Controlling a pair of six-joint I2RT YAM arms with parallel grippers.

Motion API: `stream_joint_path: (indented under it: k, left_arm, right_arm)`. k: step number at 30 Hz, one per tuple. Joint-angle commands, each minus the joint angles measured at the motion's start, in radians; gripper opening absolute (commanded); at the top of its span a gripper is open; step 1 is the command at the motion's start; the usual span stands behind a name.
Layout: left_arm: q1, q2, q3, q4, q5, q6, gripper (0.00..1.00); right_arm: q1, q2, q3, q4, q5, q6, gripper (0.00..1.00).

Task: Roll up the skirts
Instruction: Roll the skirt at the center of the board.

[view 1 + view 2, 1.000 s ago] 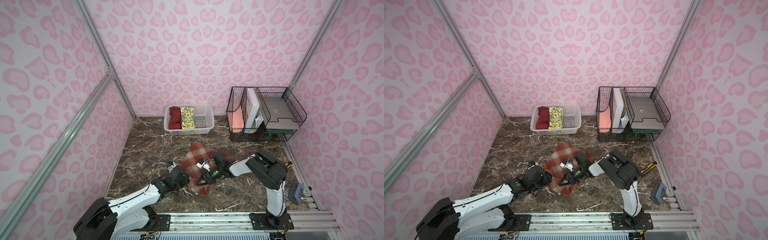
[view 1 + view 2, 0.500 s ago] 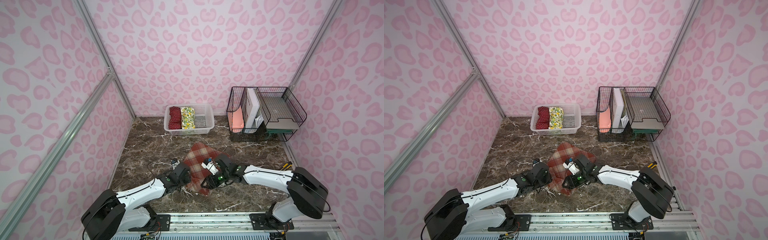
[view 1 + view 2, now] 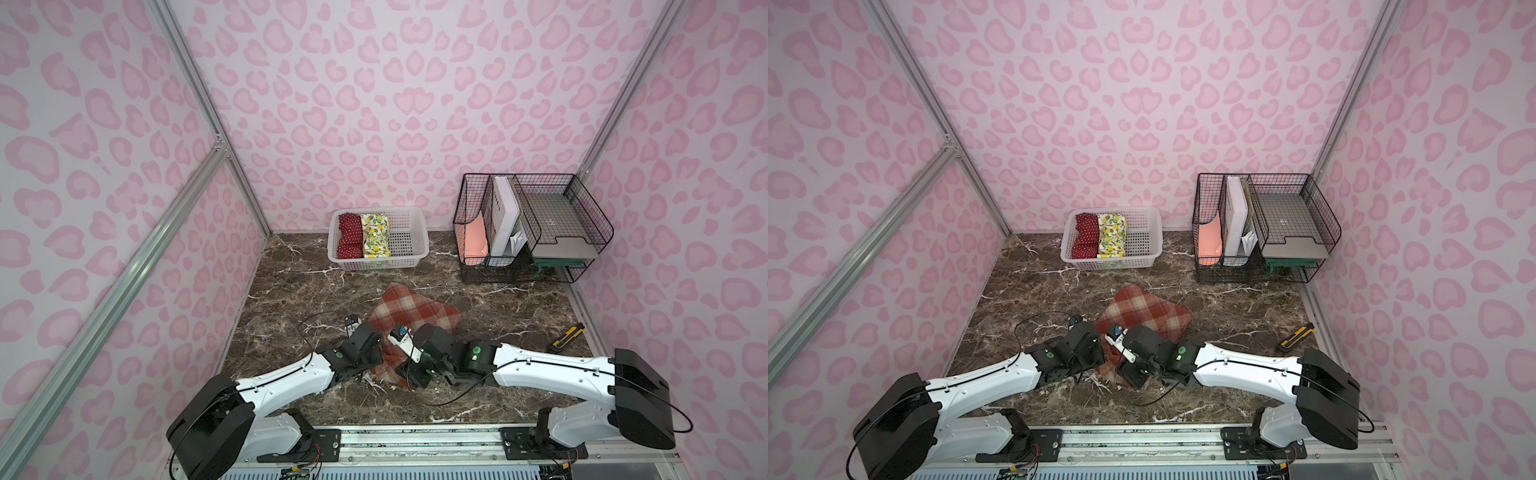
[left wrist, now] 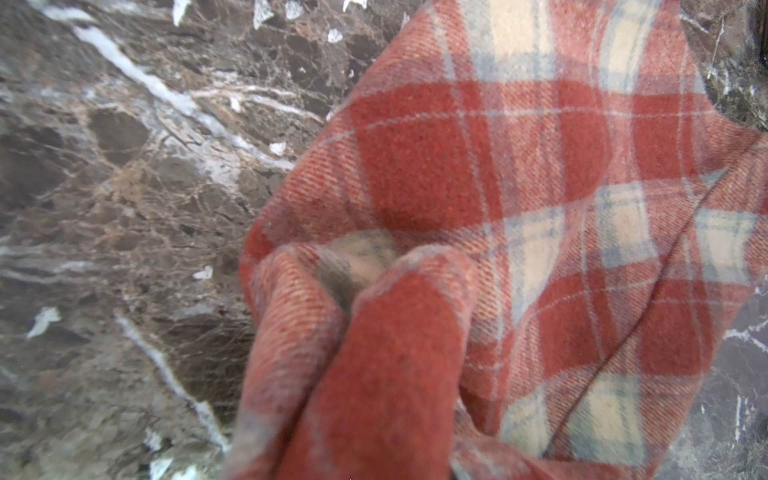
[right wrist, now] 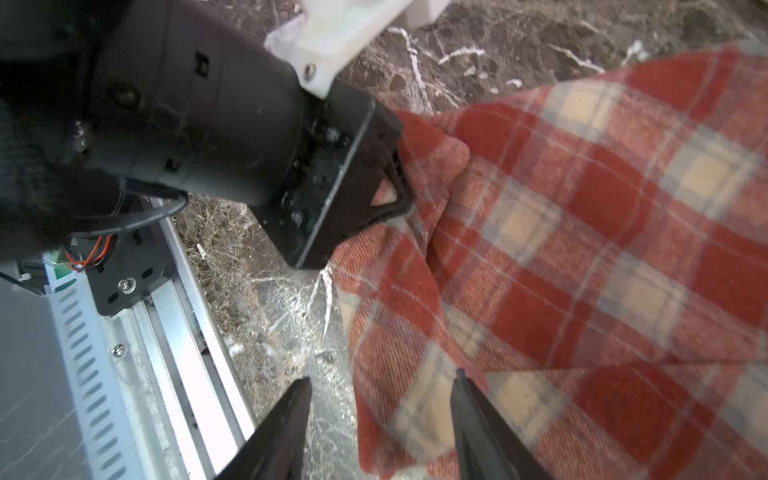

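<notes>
The plaid skirt (image 3: 415, 309) (image 3: 1144, 309) lies rumpled on the marble table, mid-floor. My left gripper (image 3: 376, 353) (image 3: 1100, 353) is shut on its near left corner; the right wrist view shows that gripper (image 5: 374, 183) pinching a raised fold. In the left wrist view bunched plaid cloth (image 4: 540, 166) hides the jaws. My right gripper (image 3: 409, 374) (image 5: 380, 378) stands open over the skirt's near edge, with one finger (image 5: 469, 415) over the cloth and one over bare marble. The red dotted skirt (image 3: 349, 235) and lemon skirt (image 3: 376, 235) lie rolled in the white basket (image 3: 415, 245).
A black wire organiser (image 3: 532, 224) with papers and folders stands at the back right. A yellow-black utility knife (image 3: 567, 336) lies near the right wall. The arms' metal rail (image 3: 415, 436) runs along the front edge. Pink walls close in on three sides.
My right gripper has opened, let go of the skirt and risen above it. My left gripper has shut on the near left corner.
</notes>
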Motion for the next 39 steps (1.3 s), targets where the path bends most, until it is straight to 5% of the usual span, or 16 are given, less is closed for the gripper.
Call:
stream_joint_path:
  k: [1,14,26,29,36,37,39]
  left_arm:
    - [-0.001,-0.003,-0.003,-0.026,0.015,0.014,0.00]
    - [0.000,-0.010,-0.022,-0.011,0.009,0.006,0.00]
    - [0.015,-0.053,-0.025,-0.026,-0.001,0.019,0.00]
    - [0.039,-0.077,-0.030,-0.035,0.008,0.025,0.00]
    - [0.108,-0.122,-0.048,-0.059,0.036,0.036,0.00]
    - [0.117,-0.131,-0.043,-0.075,0.034,0.040,0.09]
    - [0.140,-0.173,-0.031,-0.129,0.016,0.052,0.45]
  right_arm:
    - [0.022,0.048,-0.001,0.131,-0.043,-0.077,0.60]
    - [0.030,0.218,-0.090,0.181,0.017,-0.032,0.62]
    - [0.132,0.408,-0.048,-0.055,0.151,0.126,0.61]
    - [0.172,0.471,-0.019,-0.141,0.169,0.191,0.51]
    - [0.186,0.456,-0.020,-0.190,0.140,0.227,0.00]
    - [0.180,0.442,-0.019,-0.185,0.119,0.218,0.00]
    - [0.148,0.395,-0.024,-0.144,0.010,0.202,0.00]
